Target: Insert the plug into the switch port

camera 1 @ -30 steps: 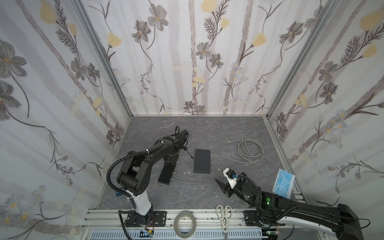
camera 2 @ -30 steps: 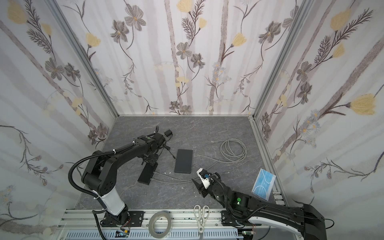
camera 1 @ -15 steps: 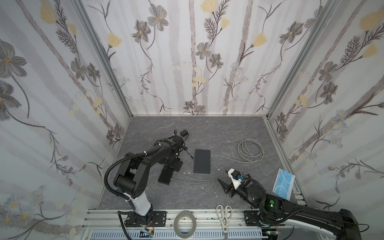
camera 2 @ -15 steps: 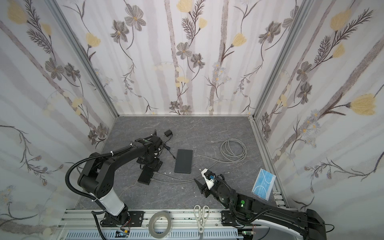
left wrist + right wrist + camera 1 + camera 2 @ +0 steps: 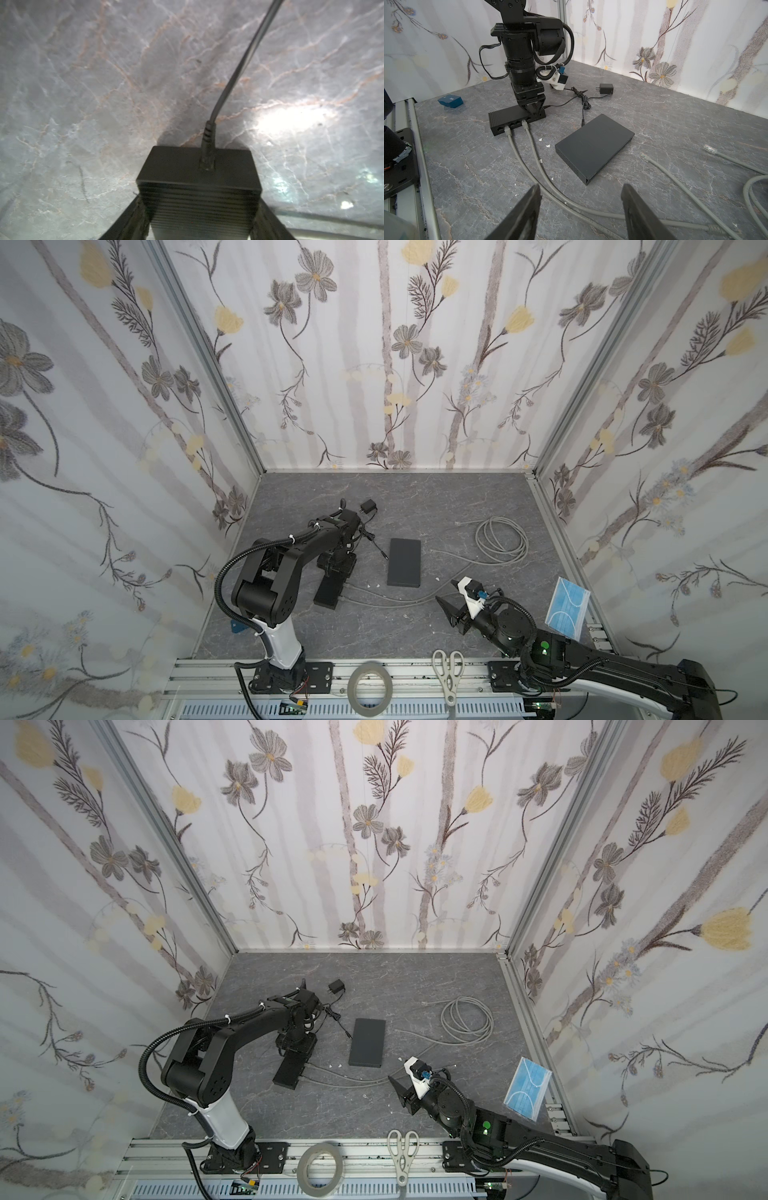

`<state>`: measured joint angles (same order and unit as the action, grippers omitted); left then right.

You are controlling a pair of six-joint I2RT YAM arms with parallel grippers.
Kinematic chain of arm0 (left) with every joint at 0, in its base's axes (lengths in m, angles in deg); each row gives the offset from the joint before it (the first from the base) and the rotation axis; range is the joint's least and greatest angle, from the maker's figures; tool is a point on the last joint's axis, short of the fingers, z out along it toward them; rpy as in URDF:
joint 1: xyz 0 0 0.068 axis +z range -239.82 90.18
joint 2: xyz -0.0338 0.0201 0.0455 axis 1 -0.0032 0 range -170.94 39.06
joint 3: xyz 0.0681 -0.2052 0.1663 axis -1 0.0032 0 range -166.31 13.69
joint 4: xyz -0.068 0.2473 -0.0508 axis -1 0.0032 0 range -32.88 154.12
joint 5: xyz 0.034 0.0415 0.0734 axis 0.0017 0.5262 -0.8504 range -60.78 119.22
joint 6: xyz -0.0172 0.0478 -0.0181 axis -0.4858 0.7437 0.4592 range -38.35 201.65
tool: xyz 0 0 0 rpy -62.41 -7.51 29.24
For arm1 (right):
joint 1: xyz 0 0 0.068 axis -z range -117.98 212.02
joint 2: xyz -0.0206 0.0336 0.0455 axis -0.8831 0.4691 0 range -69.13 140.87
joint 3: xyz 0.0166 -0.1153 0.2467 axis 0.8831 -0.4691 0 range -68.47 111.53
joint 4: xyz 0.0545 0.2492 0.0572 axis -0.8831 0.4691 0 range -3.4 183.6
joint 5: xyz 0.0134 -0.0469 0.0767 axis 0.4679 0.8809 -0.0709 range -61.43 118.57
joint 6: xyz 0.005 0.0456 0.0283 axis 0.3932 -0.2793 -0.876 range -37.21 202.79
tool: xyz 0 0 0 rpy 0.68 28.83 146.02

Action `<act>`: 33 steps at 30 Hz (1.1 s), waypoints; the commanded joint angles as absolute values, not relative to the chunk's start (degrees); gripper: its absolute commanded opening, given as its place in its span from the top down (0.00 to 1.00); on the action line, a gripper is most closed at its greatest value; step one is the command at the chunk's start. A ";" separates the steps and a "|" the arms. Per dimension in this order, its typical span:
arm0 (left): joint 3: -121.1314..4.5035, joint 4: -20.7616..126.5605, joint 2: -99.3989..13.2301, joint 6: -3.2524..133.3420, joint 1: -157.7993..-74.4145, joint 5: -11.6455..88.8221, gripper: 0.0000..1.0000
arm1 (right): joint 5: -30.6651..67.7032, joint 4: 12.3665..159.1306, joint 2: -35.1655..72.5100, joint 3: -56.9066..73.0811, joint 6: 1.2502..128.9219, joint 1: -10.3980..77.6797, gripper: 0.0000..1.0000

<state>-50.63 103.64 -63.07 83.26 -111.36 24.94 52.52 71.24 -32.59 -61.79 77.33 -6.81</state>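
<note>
The small black ribbed switch (image 5: 332,587) (image 5: 512,118) lies flat on the grey table. My left gripper (image 5: 337,568) (image 5: 199,198) stands over one end of it, fingers pressed against its sides. Two grey cables have their plugs (image 5: 507,131) seated in front ports. In the left wrist view one plug (image 5: 207,145) sits in the switch's far face. A free plug (image 5: 644,155) on another grey cable lies on the table beside the larger box. My right gripper (image 5: 449,593) (image 5: 581,187) hovers open and empty above the two plugged cables (image 5: 571,205).
A larger flat black box (image 5: 404,562) lies right of the switch. A black power adapter (image 5: 367,506) with its thin cord sits behind it, and a grey cable coil (image 5: 500,545) at the right. Scissors (image 5: 446,670) and a tape roll (image 5: 370,682) lie along the front rail, and a blue mask at the table's right edge.
My left forearm has drawn slightly away from the adapter while its gripper stays on the switch. The right gripper has barely shifted and is still open.
</note>
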 commanded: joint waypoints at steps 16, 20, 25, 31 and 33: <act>-53.82 108.00 -65.15 91.48 -106.88 14.28 0.32 | 52.41 69.61 -33.96 -62.10 78.21 -6.88 0.38; -54.10 108.09 -64.97 90.00 -106.95 15.40 0.18 | 52.60 70.32 -30.32 -60.09 78.35 -7.02 0.38; -56.54 107.58 -59.92 87.44 -107.46 22.67 0.07 | 50.88 80.95 -26.60 -50.83 74.36 -7.26 0.39; -60.41 99.73 -50.39 81.92 -109.40 39.39 0.04 | 46.17 90.15 -25.92 -44.55 70.31 -7.05 0.39; -62.39 94.67 -49.52 79.41 -109.52 44.86 0.04 | 45.33 90.43 -24.95 -43.97 68.82 -6.81 0.42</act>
<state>-60.42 102.57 -50.61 83.76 -109.39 33.16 47.86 86.59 -25.88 -45.00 72.20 -7.03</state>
